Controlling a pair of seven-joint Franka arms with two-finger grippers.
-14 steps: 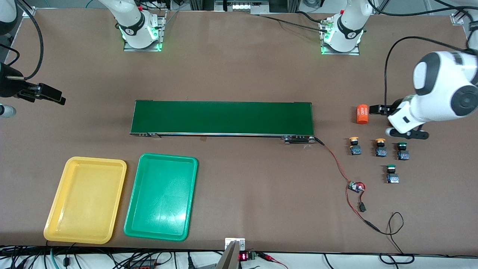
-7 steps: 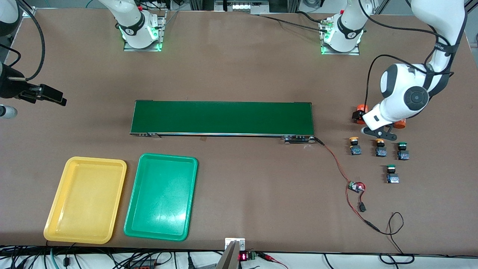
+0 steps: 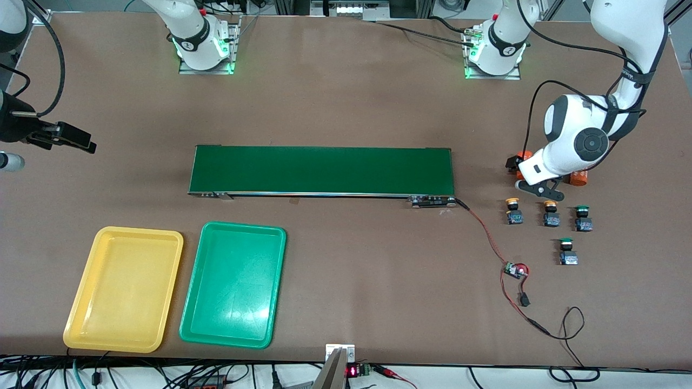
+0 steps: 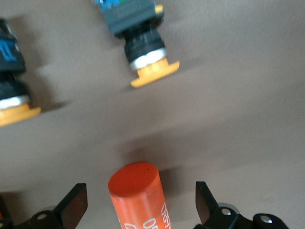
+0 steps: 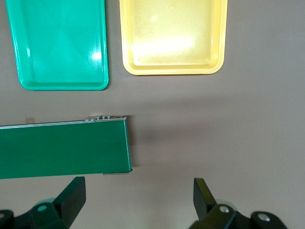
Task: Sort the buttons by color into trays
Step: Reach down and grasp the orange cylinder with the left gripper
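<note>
Front view: the four buttons stand on the surface near the left arm's end. Three form a row: a yellow button (image 3: 512,211), a second yellow button (image 3: 550,213) beside it, then a green button (image 3: 583,218) closest to that end edge. The other green button (image 3: 567,251) stands alone, nearer the front camera than the row. The yellow tray (image 3: 124,288) and the green tray (image 3: 233,283) lie side by side near the front edge toward the right arm's end, the yellow one closer to that end's corner. A long green conveyor belt (image 3: 321,170) lies across the middle of the surface. The left tool (image 3: 532,175) hangs low over an orange cylinder (image 3: 522,160) that lies farther from the camera than the button row. The right tool (image 3: 65,138) waits over the right arm's end edge.

Left wrist view: the left tool's fingers (image 4: 72,208) are spread wide, released, with the orange cylinder between them and not gripped. The two yellow buttons lie close by.

Right wrist view: the right tool's fingers (image 5: 71,196) are spread wide and grasp nothing. Below are the belt's end and both trays.
</note>
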